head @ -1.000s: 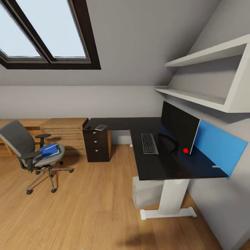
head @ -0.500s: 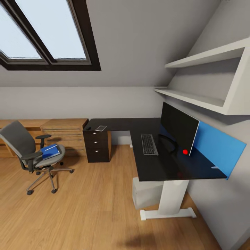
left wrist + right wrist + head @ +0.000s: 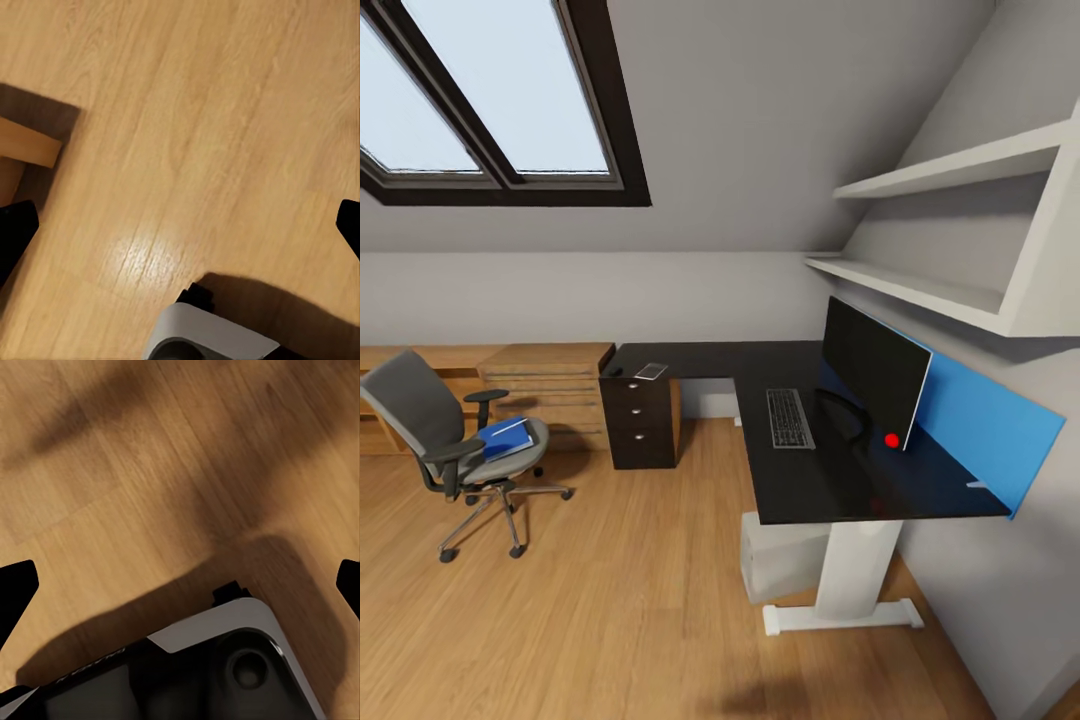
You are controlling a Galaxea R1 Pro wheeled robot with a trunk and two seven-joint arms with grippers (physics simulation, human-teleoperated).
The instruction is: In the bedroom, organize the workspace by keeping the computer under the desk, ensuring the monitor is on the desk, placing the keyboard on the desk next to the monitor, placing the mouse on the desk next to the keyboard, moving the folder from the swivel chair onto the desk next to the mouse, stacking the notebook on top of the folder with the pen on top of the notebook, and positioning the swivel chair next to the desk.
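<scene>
The black L-shaped desk (image 3: 830,490) stands against the right wall. On it the monitor (image 3: 872,368) stands upright with the keyboard (image 3: 789,417) in front of it. The white computer (image 3: 780,555) sits on the floor under the desk. At the desk's far corner lie the grey notebook (image 3: 651,371) and the small mouse (image 3: 614,370). The swivel chair (image 3: 450,440) stands apart at the left, with the blue folder (image 3: 505,439) on its seat and the pen (image 3: 510,424) on the folder. My left gripper (image 3: 180,229) and right gripper (image 3: 180,585) are both open over bare floor.
A light wood dresser (image 3: 550,385) stands beside the desk's black drawer unit (image 3: 640,420). White shelves (image 3: 950,290) and a blue panel (image 3: 985,420) hang on the right wall. The wooden floor (image 3: 610,600) stretches between chair and desk. My base (image 3: 202,337) shows beneath the grippers.
The head view has shifted slightly, so the whole picture has drifted a little. Nothing in the room has moved.
</scene>
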